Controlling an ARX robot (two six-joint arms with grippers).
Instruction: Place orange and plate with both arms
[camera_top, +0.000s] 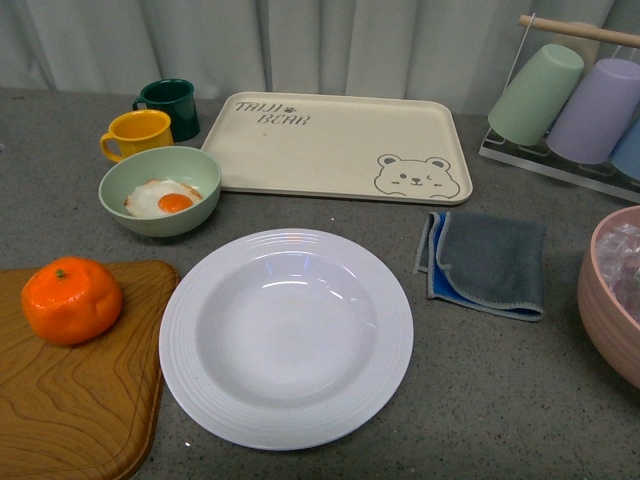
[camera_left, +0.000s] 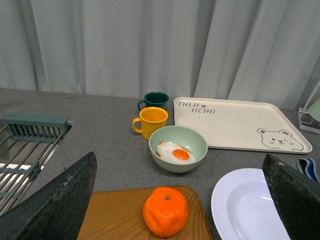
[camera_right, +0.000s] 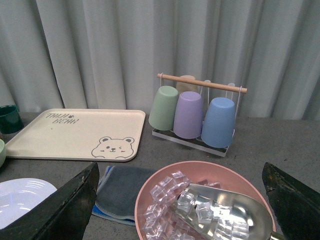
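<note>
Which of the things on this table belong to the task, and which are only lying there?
For the task: orange, plate.

Only lying about: cutting board, green bowl, tray, yellow mug, dark green mug, cloth, pink bowl, cup rack.

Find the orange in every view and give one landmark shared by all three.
Front view: the orange sits far left on the wooden board.
Left wrist view: the orange sits on the same board, nearer the camera than the green bowl.
Right wrist view: not in it.
Shared landmark: the bear-print tray, in all three views.
</note>
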